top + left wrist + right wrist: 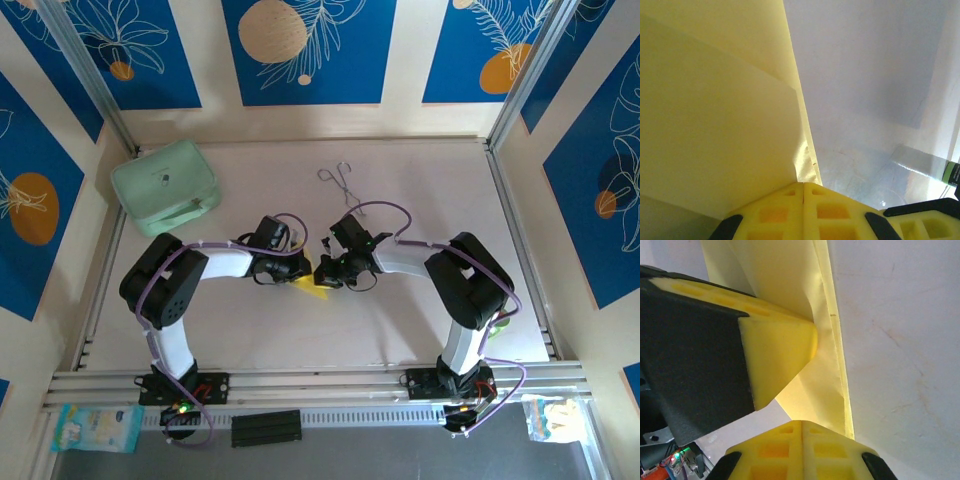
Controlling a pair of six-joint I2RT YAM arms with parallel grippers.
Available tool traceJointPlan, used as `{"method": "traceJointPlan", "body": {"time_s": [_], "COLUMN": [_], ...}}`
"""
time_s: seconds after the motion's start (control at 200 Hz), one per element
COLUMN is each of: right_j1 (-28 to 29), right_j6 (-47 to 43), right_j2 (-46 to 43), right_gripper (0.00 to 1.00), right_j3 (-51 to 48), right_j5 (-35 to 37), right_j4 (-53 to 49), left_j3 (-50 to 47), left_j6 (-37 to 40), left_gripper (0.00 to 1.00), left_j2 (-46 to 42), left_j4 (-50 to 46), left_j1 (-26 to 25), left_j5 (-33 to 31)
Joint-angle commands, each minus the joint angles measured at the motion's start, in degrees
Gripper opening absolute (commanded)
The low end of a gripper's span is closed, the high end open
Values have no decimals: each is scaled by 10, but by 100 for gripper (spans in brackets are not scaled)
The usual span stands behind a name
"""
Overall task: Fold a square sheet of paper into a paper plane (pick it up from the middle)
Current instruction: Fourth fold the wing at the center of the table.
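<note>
The square sheet of paper is folded into a layered yellow wedge and hangs between the two grippers at the table's middle. My left gripper is shut on it. In the left wrist view the creased paper runs straight into the closed tips of the left gripper. My right gripper faces it from the right, also shut. In the right wrist view the paper reaches down into the tips of the right gripper, and a left gripper finger pinches it higher up. I cannot tell whether it has the paper plane's shape.
A mint-green rounded case lies at the back left. Thin metal tongs lie at the back centre. An aluminium rail runs along the near edge, and upright posts stand at the back corners.
</note>
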Motion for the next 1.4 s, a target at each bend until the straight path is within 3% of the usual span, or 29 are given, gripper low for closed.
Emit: {"method": "traceJointPlan", "body": {"time_s": [0.0,0.415,0.625,0.96,1.396], "right_j1": [2,0,-1,2,1], "right_j6": [-1,-11,-30,-50,-54], "right_j2": [13,46,48,72,66], "right_gripper": [5,4,4,3,3], "right_j3": [1,-17,-21,-14,-26], "right_j5": [-7,18,40,100,130], "right_j4": [-9,-46,-81,-146,-160], "left_j3": [-18,-7,5,63,148], "left_j6": [-1,2,17,96,208], "left_gripper": [6,6,9,13,14], "left_j2": [14,15,17,71,98], "left_j4": [-16,-15,-13,-70,-177], "left_j1": [0,2,28,99,151], "left_j5": [-24,-15,5,23,-36]}}
